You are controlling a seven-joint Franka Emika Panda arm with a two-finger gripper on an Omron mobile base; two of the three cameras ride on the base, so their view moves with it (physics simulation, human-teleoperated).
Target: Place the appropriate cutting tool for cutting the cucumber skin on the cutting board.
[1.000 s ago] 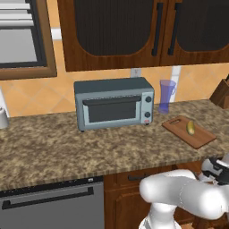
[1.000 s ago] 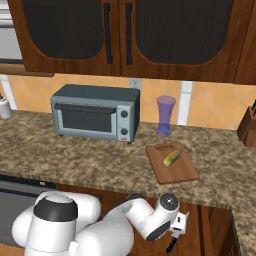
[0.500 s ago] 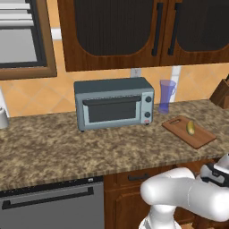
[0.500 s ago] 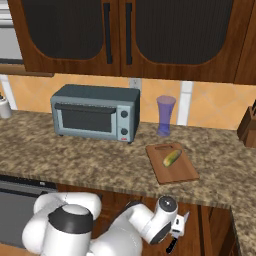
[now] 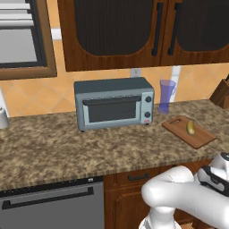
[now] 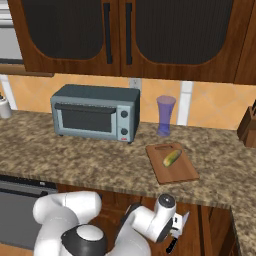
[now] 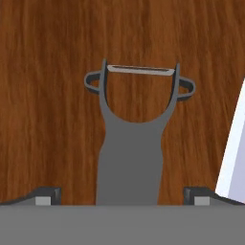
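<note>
Not much has shifted since a second ago: the arm has swung a little, its white elbow sitting further right in the right base view, while everything on the counter stayed exactly where it was.

So, the gripper (image 6: 176, 235) hangs low in front of the cabinet, below the counter edge. Hand view looks down on a dark grey peeler (image 7: 135, 139), a Y-shaped one with a thin bright blade across the top of the fork, lying against a brown wood-grain surface (image 7: 48, 95). The two fingertips (image 7: 44, 195) stand wide apart, one on each side of the handle and clear of it, so the jaws are spread open and not gripping anything. A pale slanted edge cuts in at the right of that view; can't tell what it is.

Up on the speckled granite counter (image 5: 67, 152), the reddish-brown cutting board (image 6: 171, 165) lies right of the grey toaster oven (image 6: 96, 112), handle end with the hole pointing toward the wall. On the board sits the cucumber (image 6: 171, 158), small and yellow-green, roughly mid-board. A translucent purple cup (image 6: 165, 115) stands upright behind the board near the wall, looks empty from here. The dark wooden knife block (image 6: 248, 127) is at the far right edge, well apart from the board.
</note>
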